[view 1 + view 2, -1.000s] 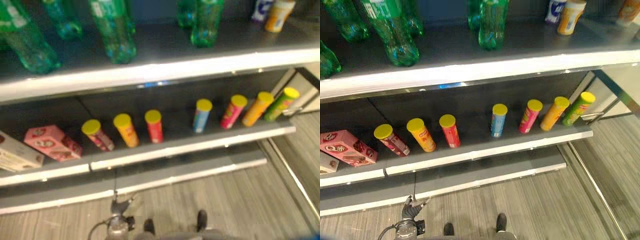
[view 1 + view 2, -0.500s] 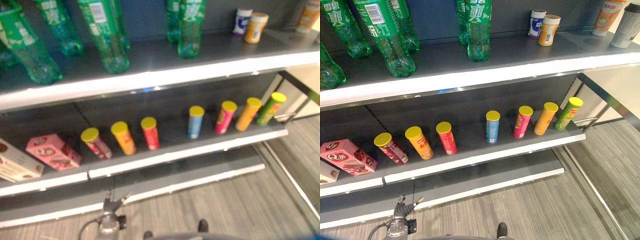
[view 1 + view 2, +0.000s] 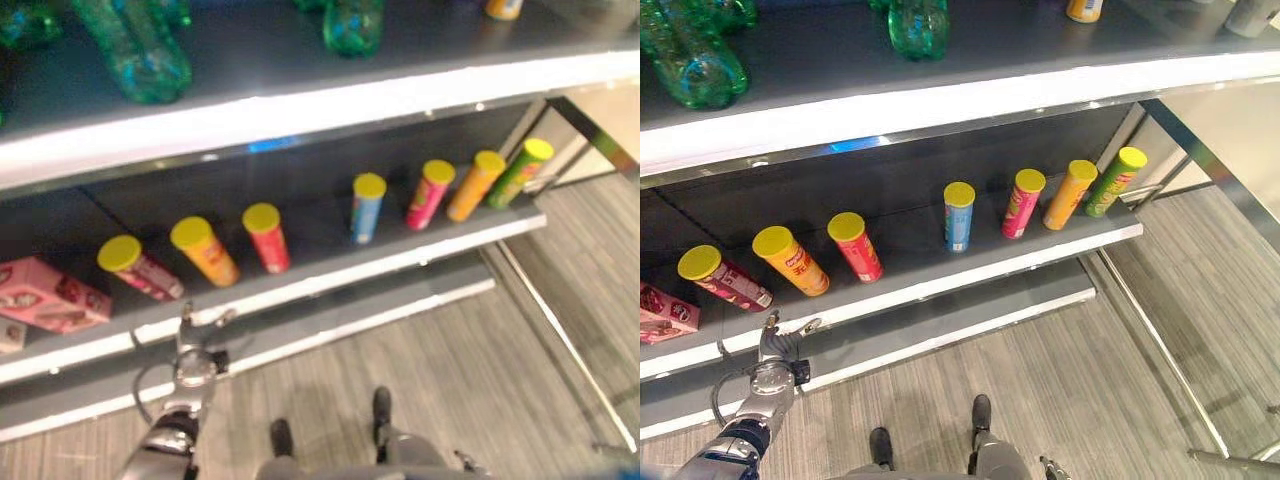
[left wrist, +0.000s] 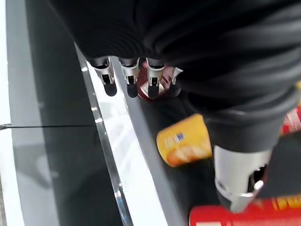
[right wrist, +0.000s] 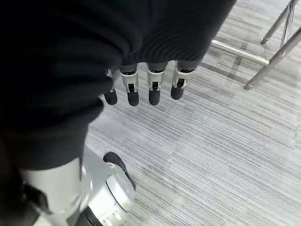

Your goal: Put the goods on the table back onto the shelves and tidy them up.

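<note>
Several chip canisters with yellow lids stand in a row on the lower shelf [image 3: 990, 277]: a dark red one [image 3: 725, 283], an orange one [image 3: 790, 262], a red one [image 3: 855, 247], a blue one [image 3: 958, 215] and more to the right. My left hand [image 3: 775, 350] hovers just in front of that shelf's edge, below the dark red and orange canisters, open and empty. In the left wrist view its fingers [image 4: 129, 80] are straight over the shelf edge, with the orange canister [image 4: 183, 141] beside them. My right hand [image 5: 153, 87] hangs open over the floor and holds nothing.
A pink box [image 3: 665, 310] lies at the lower shelf's left end. Green bottles [image 3: 700, 60] stand on the upper shelf [image 3: 940, 100]. A lower grey ledge [image 3: 940, 335] juts out under the shelf. Metal legs [image 5: 277, 52] stand on the striped floor at the right.
The camera has shifted and tilted down. My left hand has moved forward to the lower shelf's front edge. Nothing has been taken hold of.
</note>
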